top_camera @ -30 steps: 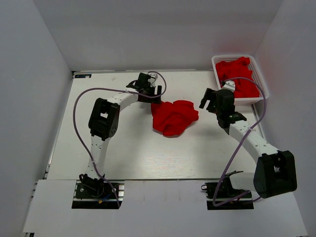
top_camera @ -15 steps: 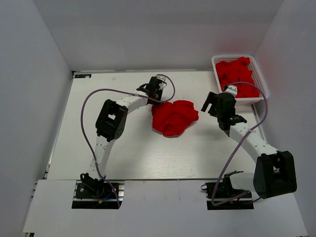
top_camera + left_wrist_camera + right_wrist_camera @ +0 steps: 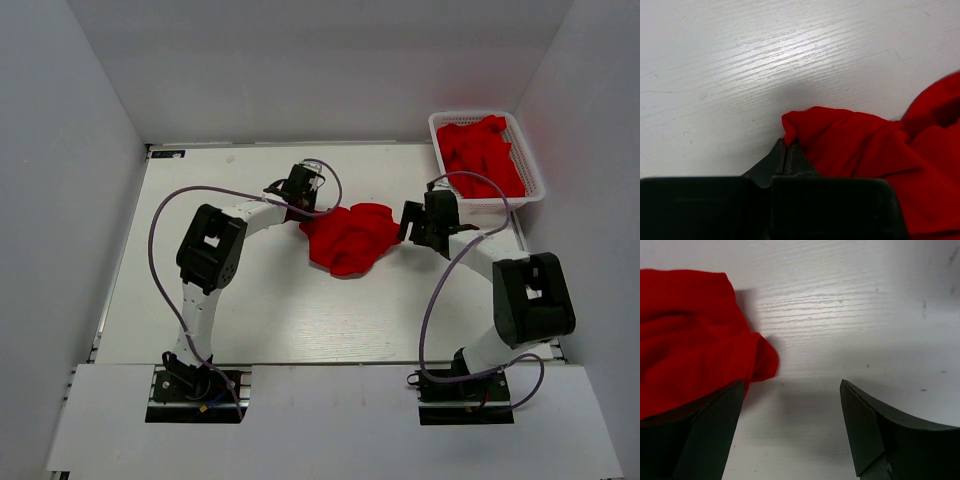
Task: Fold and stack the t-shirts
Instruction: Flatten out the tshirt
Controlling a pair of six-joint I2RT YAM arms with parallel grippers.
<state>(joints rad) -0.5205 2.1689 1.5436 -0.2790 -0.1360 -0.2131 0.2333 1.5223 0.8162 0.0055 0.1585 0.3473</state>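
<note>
The left gripper (image 3: 786,154) fills the bottom of the view, its dark jaws pressed together with no gap between them. They pinch the leftmost corner of a red shirt (image 3: 865,145). From that pinched fold the cloth runs right and down in soft creases, out past the frame's edge. It lies crumpled on the white, wood-grained table (image 3: 740,65).

Plain red t-shirts (image 3: 350,238), white mesh basket (image 3: 470,114), white table (image 3: 250,290)

The crumpled t-shirt (image 3: 875,150) runs off the left wrist view's right edge. The red heap (image 3: 482,155) in the basket (image 3: 465,115) cannot be counted.
</note>
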